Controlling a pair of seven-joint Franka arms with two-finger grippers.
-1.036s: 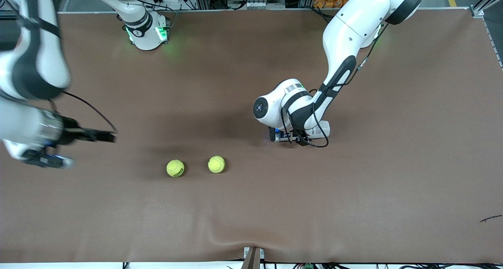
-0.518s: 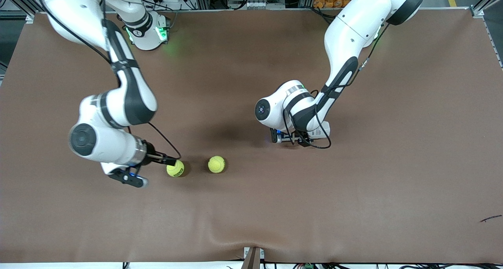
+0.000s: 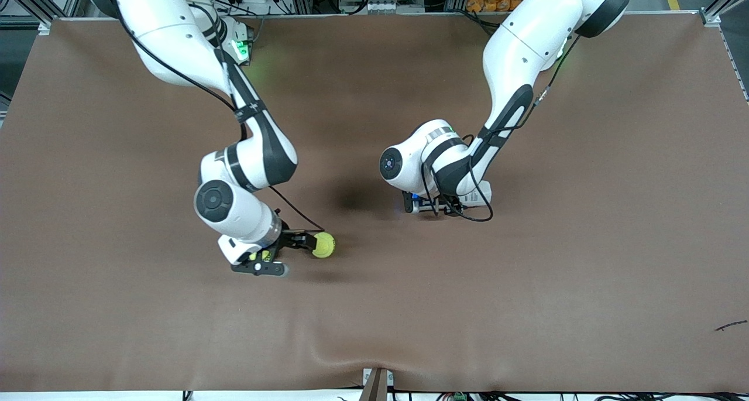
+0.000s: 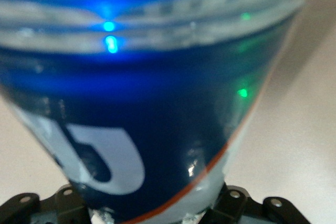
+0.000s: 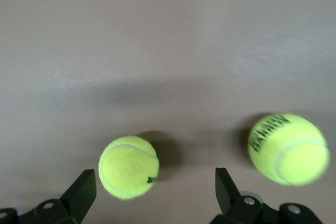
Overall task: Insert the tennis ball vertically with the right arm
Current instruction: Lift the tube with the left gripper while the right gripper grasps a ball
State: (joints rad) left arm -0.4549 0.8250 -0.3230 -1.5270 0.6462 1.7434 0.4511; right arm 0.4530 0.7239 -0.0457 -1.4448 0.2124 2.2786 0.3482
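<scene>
The left wrist view is basically filled by a blurry blue container, with its top cut off by the edge. From the front, the left gripper sits tucked under its own wrist. One tennis ball is mostly hidden beneath the right gripper.

Even overhead light leaves soft shadows on the brown table. The left wrist view is blurred, with blue glare. Both tennis balls are clear in the right one.
</scene>
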